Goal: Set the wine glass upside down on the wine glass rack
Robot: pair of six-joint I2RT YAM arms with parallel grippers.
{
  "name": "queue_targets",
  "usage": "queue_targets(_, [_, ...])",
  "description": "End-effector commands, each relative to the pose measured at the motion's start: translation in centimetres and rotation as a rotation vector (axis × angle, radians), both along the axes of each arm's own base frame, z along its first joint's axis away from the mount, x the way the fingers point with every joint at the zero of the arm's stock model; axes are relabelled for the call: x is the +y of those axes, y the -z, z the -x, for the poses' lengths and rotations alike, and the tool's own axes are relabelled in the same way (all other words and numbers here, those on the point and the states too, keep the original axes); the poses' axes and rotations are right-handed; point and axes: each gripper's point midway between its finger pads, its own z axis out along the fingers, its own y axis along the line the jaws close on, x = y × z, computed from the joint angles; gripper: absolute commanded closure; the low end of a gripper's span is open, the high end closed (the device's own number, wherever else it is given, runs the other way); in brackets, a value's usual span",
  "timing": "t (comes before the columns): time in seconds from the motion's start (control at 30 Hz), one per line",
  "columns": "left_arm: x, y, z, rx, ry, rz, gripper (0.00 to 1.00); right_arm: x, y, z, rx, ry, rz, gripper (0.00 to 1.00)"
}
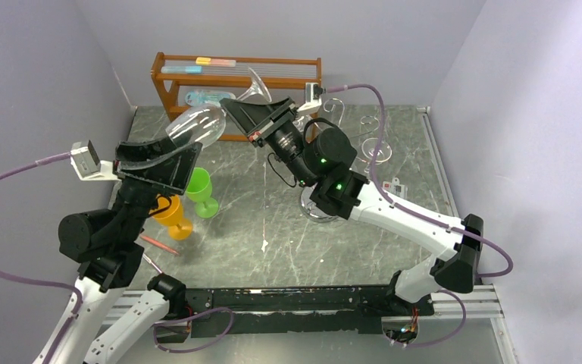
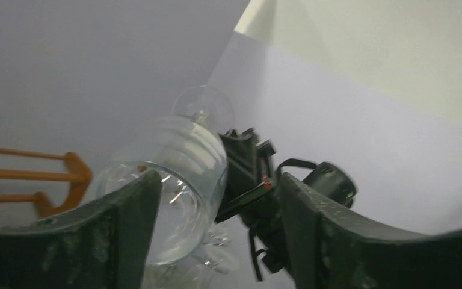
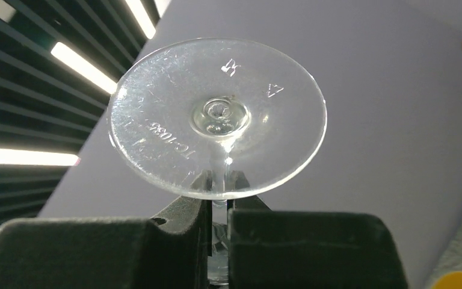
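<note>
The clear wine glass (image 1: 197, 125) hangs tilted in the air in front of the wooden shelf, bowl to the left and foot (image 1: 256, 85) to the upper right. My right gripper (image 1: 244, 114) is shut on its stem; in the right wrist view the fingers (image 3: 174, 241) pinch the stem below the round foot (image 3: 216, 114). My left gripper (image 1: 168, 155) is open below the bowl; in the left wrist view the bowl (image 2: 174, 180) lies against the left finger (image 2: 126, 229), far from the right one. The chrome wine glass rack (image 1: 377, 152) stands at the back right, partly hidden by the right arm.
A brown wooden shelf unit (image 1: 168, 76) stands against the back wall. A green goblet (image 1: 201, 189) and an orange goblet (image 1: 173, 216) stand by the left arm, with a thin pink stick (image 1: 159, 244) near them. Walls close in on both sides.
</note>
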Motion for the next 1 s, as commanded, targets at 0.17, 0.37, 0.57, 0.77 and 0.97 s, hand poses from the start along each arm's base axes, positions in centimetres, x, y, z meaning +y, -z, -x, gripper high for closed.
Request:
queue_targets(0.17, [2.0,5.1,-0.1,0.117,-0.145,-0.133,0.1,-5.5,0.7,2.8,-0.265,0.102,0.22,1.0])
queue_targets(0.37, [3.3,7.0,-0.3,0.139,-0.25,-0.243,0.09,-6.8,2.0,5.0,-0.416,0.076,0.376,1.0])
queue_targets(0.57, [1.8,5.4,-0.5,0.072,-0.226,-0.382,0.1,-6.8,3.0,7.4,-0.617,0.009,0.54,1.0])
queue_targets(0.77, [-1.3,4.6,-0.3,0.009,-0.079,-0.402,0.11,-6.9,5.2,8.5,-0.721,-0.048,0.672,1.0])
queue_targets(0.97, [-2.4,4.5,-0.7,0.007,-0.022,-0.392,0.1,-7.7,7.3,10.0,-0.78,-0.127,0.767,1.0])
